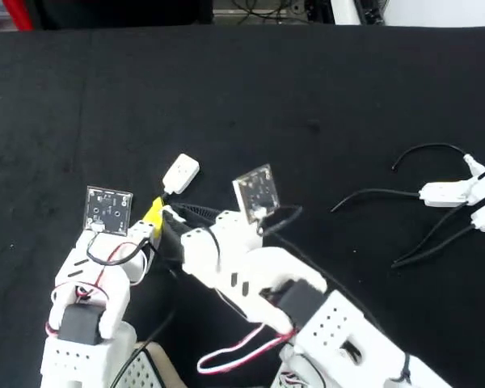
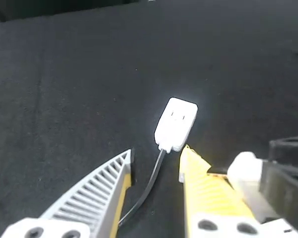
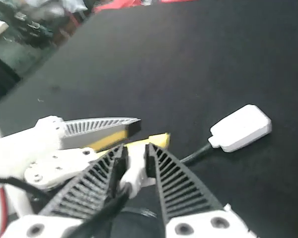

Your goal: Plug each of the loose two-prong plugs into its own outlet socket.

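Left fingers (image 2: 102, 183) are standing partly open, gripping nothing, straddling the cord (image 2: 151, 181) of the white socket (image 2: 176, 124), which is lying on the table (image 2: 64, 74) just beyond their tips. Right fingers (image 3: 176, 181) are clamping a white plug (image 3: 134, 173), sitting just beside the left yellow finger.

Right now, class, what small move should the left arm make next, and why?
Probably shut the left gripper on the cable just behind the white socket: it stands open astride that cable, while the right gripper pinches a white plug close by.
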Available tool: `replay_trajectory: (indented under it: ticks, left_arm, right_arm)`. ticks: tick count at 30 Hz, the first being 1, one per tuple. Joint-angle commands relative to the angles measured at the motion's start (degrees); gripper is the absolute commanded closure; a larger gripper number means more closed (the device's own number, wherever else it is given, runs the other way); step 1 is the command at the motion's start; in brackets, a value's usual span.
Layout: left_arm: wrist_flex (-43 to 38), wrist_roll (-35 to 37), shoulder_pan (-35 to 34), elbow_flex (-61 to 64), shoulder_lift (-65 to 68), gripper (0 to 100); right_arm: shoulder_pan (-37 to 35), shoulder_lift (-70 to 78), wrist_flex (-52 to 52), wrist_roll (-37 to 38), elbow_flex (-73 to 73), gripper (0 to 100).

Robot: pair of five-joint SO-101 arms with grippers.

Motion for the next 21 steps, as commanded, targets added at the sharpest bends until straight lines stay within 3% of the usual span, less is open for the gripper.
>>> replay_trajectory:
  ticks: [1, 8, 14, 21]
  left_arm:
    - [-3.25, 0.44, 0.13, -1.36, -0.62, 82]
    - [-3.08, -0.18, 0.04, 0.57, -0.62, 82]
    - [-2.99, -6.77, -0.04, 2.42, -0.62, 83]
    - [-2.9, -14.24, -8.22, 5.23, -0.62, 83]
  right_arm:
    - [-1.58, 5.67, 7.21, 0.0, -4.09, 98.6]
    - [9.14, 9.1, 9.85, 2.64, -9.01, 98.6]
    - [19.52, 15.78, 10.02, 7.65, -13.23, 98.6]
    - [30.15, 32.4, 11.08, 16.09, -20.09, 98.6]
